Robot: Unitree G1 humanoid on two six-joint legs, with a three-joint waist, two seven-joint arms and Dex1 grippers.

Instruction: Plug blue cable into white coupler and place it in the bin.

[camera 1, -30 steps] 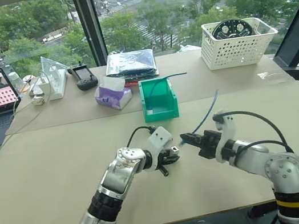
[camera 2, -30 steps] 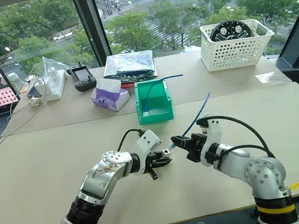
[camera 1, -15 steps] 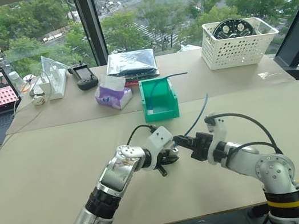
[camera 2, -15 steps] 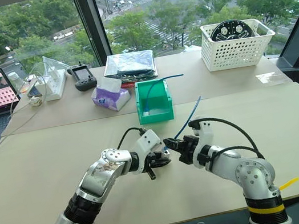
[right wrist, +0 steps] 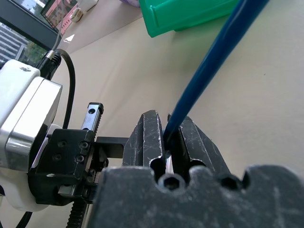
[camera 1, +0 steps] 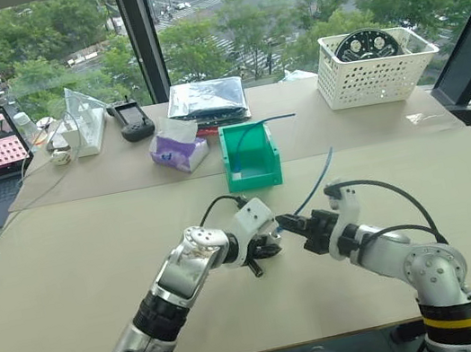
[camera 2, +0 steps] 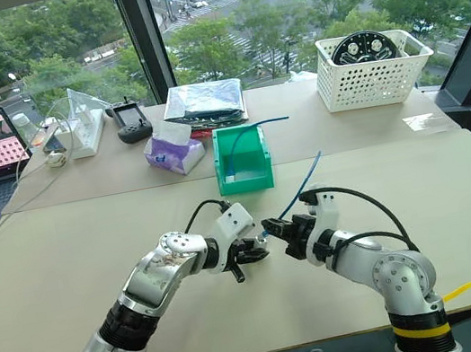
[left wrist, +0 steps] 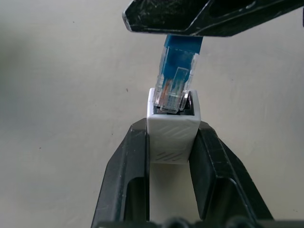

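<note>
With my left gripper (left wrist: 172,142) clamped on the white coupler (left wrist: 172,137) and my right gripper (right wrist: 167,137) pinching the blue cable (right wrist: 209,66), the plug (left wrist: 175,88) sits at the coupler's mouth above the table, so full seating and transfer to the bin (camera 1: 250,157) remain.

The bin (camera 1: 251,159) sits mid-table behind both claws, tissue box (camera 1: 178,150) to its left, basket (camera 1: 373,68) far right.
</note>
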